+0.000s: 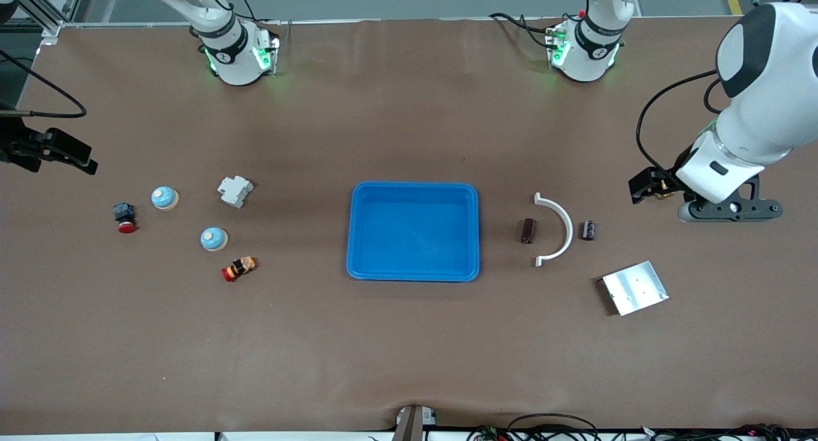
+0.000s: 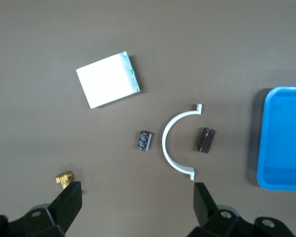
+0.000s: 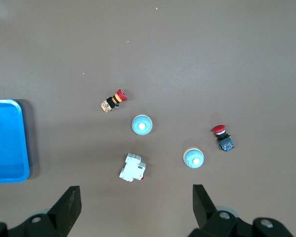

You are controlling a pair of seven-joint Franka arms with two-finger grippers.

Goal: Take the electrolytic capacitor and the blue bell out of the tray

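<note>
**Left arm moves, right arm waits, grippers wide, parts still on the table**

A shallow blue plastic tray, rectangular with rounded corners, sits mid-table on brown matte paper. Toward the left arm's end lie two small dark cylindrical capacitors, the brown capacitor and the black capacitor, each with its long axis running from base edge to camera edge, either side of a white plastic arc. A square metal plate lies nearer the camera edge. Toward the right arm's end stand two domed pale-blue bells, the upper bell and the lower bell.

The left gripper hangs over its table end, fingers spread, empty. The right gripper likewise, holding nothing.
</note>
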